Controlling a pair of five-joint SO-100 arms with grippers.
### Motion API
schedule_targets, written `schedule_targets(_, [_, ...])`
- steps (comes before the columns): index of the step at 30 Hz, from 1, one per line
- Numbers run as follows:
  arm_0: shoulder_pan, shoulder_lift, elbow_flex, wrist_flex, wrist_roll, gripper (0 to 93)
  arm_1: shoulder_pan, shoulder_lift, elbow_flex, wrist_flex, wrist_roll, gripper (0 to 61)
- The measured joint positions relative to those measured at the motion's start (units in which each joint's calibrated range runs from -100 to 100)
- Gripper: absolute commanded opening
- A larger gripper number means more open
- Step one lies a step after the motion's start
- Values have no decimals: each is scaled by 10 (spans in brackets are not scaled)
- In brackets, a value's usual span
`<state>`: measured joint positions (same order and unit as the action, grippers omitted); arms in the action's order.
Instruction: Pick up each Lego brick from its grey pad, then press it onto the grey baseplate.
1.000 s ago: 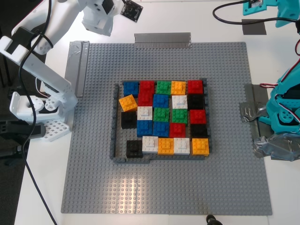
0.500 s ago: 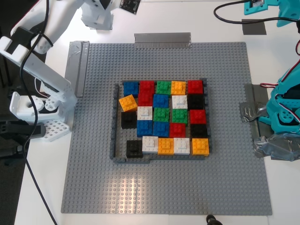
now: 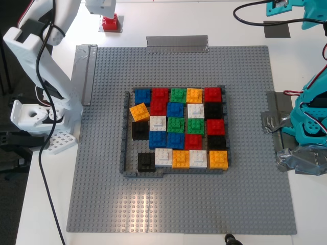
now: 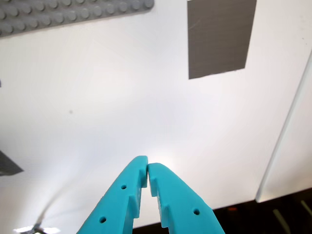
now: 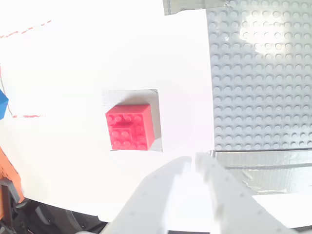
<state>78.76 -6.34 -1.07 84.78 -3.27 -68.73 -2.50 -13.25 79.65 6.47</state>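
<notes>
A red Lego brick (image 3: pixel 110 22) (image 5: pixel 128 126) sits on a small grey pad (image 3: pixel 111 29) (image 5: pixel 155 117) on the white table, just beyond the far left corner of the grey baseplate (image 3: pixel 102 178) (image 5: pixel 263 73) in the exterior view. My second gripper (image 5: pixel 192 160), white and shut with nothing in it, hovers beside this brick. My first gripper (image 4: pixel 147 168), teal, is shut and holds nothing; it hangs over bare table near another grey pad (image 4: pixel 222 39) (image 3: pixel 277 29) that has no brick on it. Several coloured bricks (image 3: pixel 176 125) fill a dark framed block in the baseplate's middle.
An orange brick (image 3: pixel 139 111) lies askew at the block's left side in the exterior view. Grey tape strips (image 3: pixel 177 43) (image 3: pixel 84 71) line the baseplate's far and left edges. The white arm's base (image 3: pixel 36 117) stands at that view's left, and the teal arm's taped base (image 3: pixel 311 127) at its right.
The white arm has swung towards the top of the exterior view, and its gripper has left most of the frame. The red brick on its pad has come into sight.
</notes>
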Motion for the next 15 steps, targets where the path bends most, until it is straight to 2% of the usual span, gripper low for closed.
schedule_targets(9, [0, 0, 0, 0, 0, 0, -34, 71, -54, 40, 20, 13])
schedule_targets(10, [0, 0, 0, 0, 0, 0, -36, 75, -54, 40, 20, 62])
schedule_targets(15, [0, 0, 0, 0, 0, 0, -57, 102, -54, 35, 18, 198])
